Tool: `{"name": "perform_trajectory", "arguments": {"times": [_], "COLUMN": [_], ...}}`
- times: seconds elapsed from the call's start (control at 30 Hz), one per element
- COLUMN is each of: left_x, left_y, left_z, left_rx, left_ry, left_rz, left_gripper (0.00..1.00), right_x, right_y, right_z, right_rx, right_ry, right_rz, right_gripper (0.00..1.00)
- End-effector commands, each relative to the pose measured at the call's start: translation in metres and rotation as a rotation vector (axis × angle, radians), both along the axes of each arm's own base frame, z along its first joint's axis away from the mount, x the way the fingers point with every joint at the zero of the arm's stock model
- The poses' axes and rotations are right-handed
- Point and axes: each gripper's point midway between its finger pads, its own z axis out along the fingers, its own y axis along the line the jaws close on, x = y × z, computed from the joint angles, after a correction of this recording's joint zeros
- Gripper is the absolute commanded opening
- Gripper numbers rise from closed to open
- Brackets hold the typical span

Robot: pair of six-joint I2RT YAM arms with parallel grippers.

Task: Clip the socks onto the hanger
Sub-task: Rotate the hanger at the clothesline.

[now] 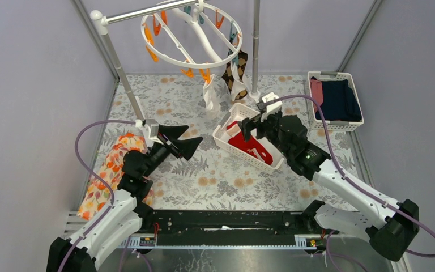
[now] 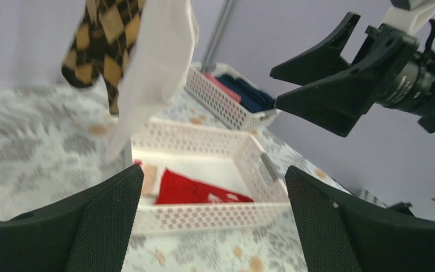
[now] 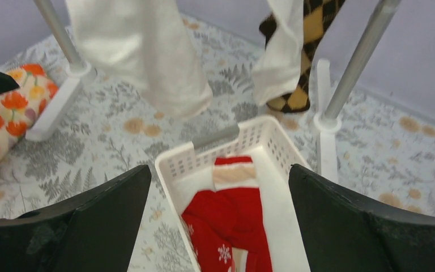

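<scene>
The white ring hanger [image 1: 173,61] hangs from a rail at the back, with orange and teal pins on its rim. A whitish sock [image 1: 210,99] and a brown argyle sock [image 1: 235,73] hang from it; both also show in the left wrist view [image 2: 153,68] [image 2: 99,34]. Red socks [image 1: 252,148] lie in a white slatted basket [image 1: 222,139]. My right gripper [image 1: 251,134] is open and empty high above these red socks [image 3: 232,215]. My left gripper [image 1: 195,134] is open and empty, left of the basket [image 2: 204,215] and pointing at it.
A second white basket [image 1: 335,99] with navy and pink clothes stands at the back right. An orange floral cloth [image 1: 110,170] lies at the left beside my left arm. The rack's poles [image 1: 119,62] [image 1: 255,45] stand behind the basket.
</scene>
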Motion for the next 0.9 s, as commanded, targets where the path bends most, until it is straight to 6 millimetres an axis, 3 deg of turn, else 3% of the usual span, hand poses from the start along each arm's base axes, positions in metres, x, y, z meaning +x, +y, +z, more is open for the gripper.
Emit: {"name": "perform_trajectory", "arguments": {"times": [0.0, 0.17, 0.27, 0.37, 0.43, 0.5, 0.53, 0.7, 0.87], "left_x": [-0.01, -0.011, 0.005, 0.034, 0.054, 0.073, 0.083, 0.125, 0.143], "left_y": [-0.006, 0.003, 0.013, 0.027, 0.029, 0.023, 0.021, 0.002, -0.048], "left_z": [-0.033, -0.049, -0.052, -0.054, -0.05, -0.036, -0.033, -0.023, -0.023], "left_rx": [0.023, -0.009, -0.014, 0.042, 0.062, 0.046, 0.035, -0.054, -0.112], "left_ry": [0.248, 0.3, 0.316, 0.346, 0.348, 0.312, 0.303, 0.256, 0.279], "left_rz": [-0.062, -0.015, 0.081, 0.226, 0.281, 0.292, 0.3, 0.295, 0.116], "left_gripper": [0.99, 0.98, 0.95, 0.8, 0.63, 0.37, 0.33, 0.25, 0.22], "right_x": [-0.003, -0.011, -0.018, -0.021, -0.021, -0.021, -0.021, -0.023, -0.026], "right_y": [-0.017, -0.028, -0.03, -0.034, -0.036, -0.036, -0.037, -0.038, -0.042], "right_z": [-0.003, -0.042, -0.051, -0.05, -0.048, -0.049, -0.049, -0.049, -0.047], "right_rx": [0.155, 0.241, 0.239, 0.242, 0.252, 0.257, 0.258, 0.272, 0.28], "right_ry": [-0.005, 0.059, 0.072, 0.057, 0.051, 0.053, 0.055, 0.053, 0.043], "right_rz": [0.016, 0.019, 0.035, 0.024, 0.019, 0.014, 0.012, 0.013, 0.006], "right_gripper": [1.0, 1.0, 1.0, 1.0, 1.0, 1.0, 1.0, 1.0, 1.0]}}
